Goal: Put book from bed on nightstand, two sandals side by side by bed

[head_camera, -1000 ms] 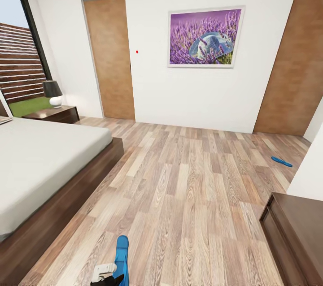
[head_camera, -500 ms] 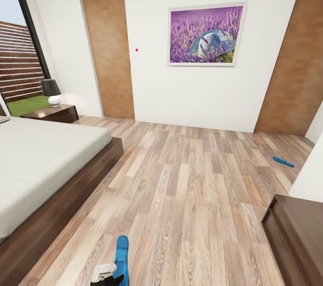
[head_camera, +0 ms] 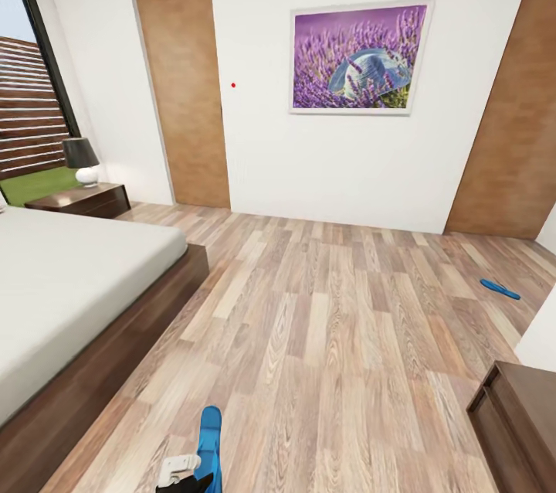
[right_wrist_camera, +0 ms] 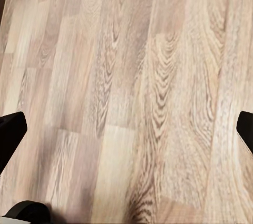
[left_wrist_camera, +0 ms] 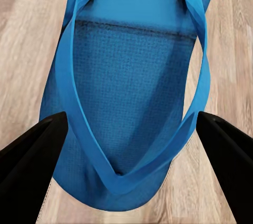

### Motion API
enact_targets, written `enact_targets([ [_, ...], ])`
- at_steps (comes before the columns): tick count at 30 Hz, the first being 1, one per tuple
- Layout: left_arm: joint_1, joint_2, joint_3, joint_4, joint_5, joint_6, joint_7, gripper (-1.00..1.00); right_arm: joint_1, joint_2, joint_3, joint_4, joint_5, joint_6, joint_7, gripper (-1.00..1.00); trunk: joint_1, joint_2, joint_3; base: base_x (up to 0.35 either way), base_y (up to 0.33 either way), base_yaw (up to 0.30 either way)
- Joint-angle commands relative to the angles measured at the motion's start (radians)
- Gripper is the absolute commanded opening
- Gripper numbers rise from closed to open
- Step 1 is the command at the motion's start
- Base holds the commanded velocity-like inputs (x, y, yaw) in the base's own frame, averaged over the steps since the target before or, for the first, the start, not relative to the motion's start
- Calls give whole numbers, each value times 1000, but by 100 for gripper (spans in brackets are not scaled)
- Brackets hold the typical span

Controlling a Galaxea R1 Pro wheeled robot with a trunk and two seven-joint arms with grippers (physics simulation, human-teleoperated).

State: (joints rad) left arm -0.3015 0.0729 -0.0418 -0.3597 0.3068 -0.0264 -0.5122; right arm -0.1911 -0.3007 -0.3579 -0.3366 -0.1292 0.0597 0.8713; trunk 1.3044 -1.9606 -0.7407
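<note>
My left gripper (head_camera: 184, 471) sits at the bottom edge of the head view, shut on one bright blue sandal (head_camera: 209, 437) that sticks out ahead of it above the plank floor. In the left wrist view that sandal (left_wrist_camera: 132, 76) lies between the dark fingers (left_wrist_camera: 31, 166), straps up. The other sandal (head_camera: 500, 289) lies flat on the floor at the far right. The bed (head_camera: 69, 284) with its off-white mattress is on the left, a dark nightstand (head_camera: 73, 201) beyond it. The book is out of view. My right gripper (right_wrist_camera: 126, 124) hangs open over bare floor.
A black-shaded lamp (head_camera: 80, 161) stands on the nightstand. A dark wooden cabinet (head_camera: 517, 419) is at the lower right. Two wooden doors (head_camera: 185, 91) and a lavender picture (head_camera: 359, 56) are on the far wall. Wide plank floor lies between bed and cabinet.
The whole head view has shifted, so the camera moved: bed and nightstand slid left, the far sandal slid right and down. The blue sandal stays in my left gripper.
</note>
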Motion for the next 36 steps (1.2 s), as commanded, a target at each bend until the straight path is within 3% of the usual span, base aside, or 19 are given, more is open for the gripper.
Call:
enact_targets([
  [1, -1, 1, -4, 1, 6, -3, -2, -100, -1, 0, -3, 1, -6, 6, 5, 100, 0, 0, -1, 323, 0, 0],
  [14, -1, 1, -4, 1, 6, -3, -2, -100, -1, 0, -2, 1, -1, 6, 5, 100, 0, 0, -1, 318, 0, 0],
  [20, -1, 1, -4, 1, 6, -4, -2, -100, -1, 1, -1, 1, 0, 6, 4, 100, 0, 0, -1, 71, 0, -56],
  [22, -1, 0, -5, 4, 5, -5, -2, -100, -1, 29, 0, 14, 1, 5, 1, 100, 0, 0, -1, 7, 0, -25],
  [23, -1, -1, -6, 13, 3, -5, -2, -100, -1, 77, 0, 37, 2, 0, -10, 100, 0, 0, -1, 3, 0, -10],
  [24, -1, -1, -6, 21, 2, -6, -1, -100, -1, 108, 2, 53, 3, -11, -37, 100, 0, 0, -1, 2, 0, -7],
  [26, -1, 0, -7, 31, -1, -6, -2, -100, -1, 153, 5, 72, 6, -48, -162, 100, 0, 0, -1, 1, 0, -3],
  [30, -1, 0, -6, 37, -2, -6, -1, -100, -1, 169, 5, 79, 8, -62, -250, 100, 0, 0, -1, 0, 0, -1],
  [36, -1, 1, -7, 107, -6, -39, -1, -100, -1, 174, 9, 80, 8, -62, -271, 100, 0, 0, -1, 0, 0, 0],
])
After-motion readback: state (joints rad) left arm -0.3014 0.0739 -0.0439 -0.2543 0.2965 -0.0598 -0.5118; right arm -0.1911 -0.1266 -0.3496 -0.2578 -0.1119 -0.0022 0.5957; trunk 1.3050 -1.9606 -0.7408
